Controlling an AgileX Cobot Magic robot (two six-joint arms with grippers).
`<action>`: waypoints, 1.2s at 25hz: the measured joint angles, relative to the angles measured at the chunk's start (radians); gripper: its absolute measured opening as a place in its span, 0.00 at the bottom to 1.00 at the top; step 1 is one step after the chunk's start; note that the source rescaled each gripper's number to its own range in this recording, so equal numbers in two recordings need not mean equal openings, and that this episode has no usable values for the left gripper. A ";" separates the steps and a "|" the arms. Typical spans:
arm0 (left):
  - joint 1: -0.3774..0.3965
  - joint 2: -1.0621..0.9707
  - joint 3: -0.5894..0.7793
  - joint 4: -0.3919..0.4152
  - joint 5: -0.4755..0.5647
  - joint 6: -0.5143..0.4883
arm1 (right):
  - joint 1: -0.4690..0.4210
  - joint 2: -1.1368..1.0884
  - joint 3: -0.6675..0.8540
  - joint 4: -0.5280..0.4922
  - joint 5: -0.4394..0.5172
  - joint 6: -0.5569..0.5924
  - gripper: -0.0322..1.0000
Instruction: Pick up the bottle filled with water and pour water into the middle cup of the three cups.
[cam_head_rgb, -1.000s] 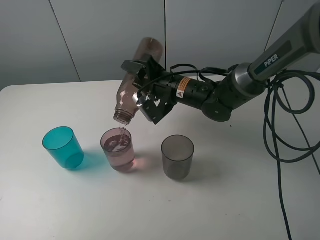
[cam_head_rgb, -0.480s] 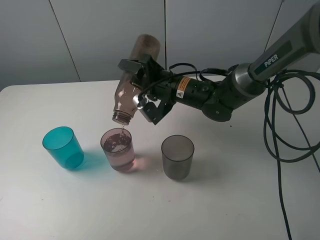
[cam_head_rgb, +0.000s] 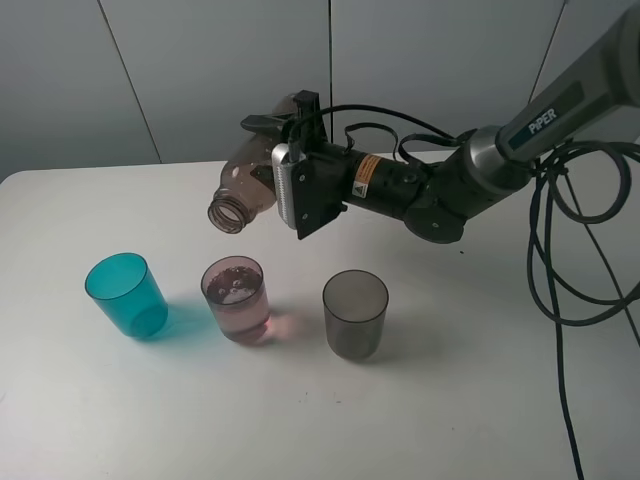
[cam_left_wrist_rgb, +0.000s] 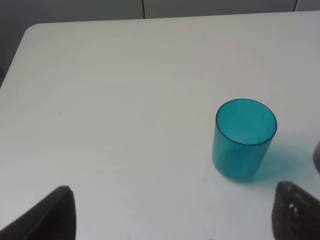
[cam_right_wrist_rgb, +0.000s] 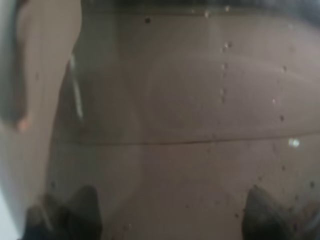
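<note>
My right gripper is shut on the smoky brown-grey bottle and holds it almost level above the table, its open mouth pointing left, above and a little behind the middle cup. The bottle fills the right wrist view. The pale pink-mauve middle cup stands upright with water in it. The teal-blue cup stands to its left and the smoky grey cup to its right. My left gripper is open and empty, its fingertips near the teal-blue cup.
The white table carries the row of cups near its front. Black cables hang from the right arm at the right side. A grey panelled wall stands behind the table.
The bottle has swung up from a steep pouring tilt to almost level. Its mouth has lifted away from the middle cup and the stream of water has stopped.
</note>
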 joint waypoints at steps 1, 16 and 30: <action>0.000 0.000 0.000 0.000 0.000 0.000 | 0.000 0.000 0.000 0.000 0.015 0.073 0.03; 0.000 0.000 0.000 0.000 0.000 0.000 | -0.159 -0.199 0.117 -0.023 0.196 1.220 0.03; 0.000 0.000 0.000 0.000 0.000 0.000 | -0.457 -0.216 0.307 -0.039 0.091 1.334 0.03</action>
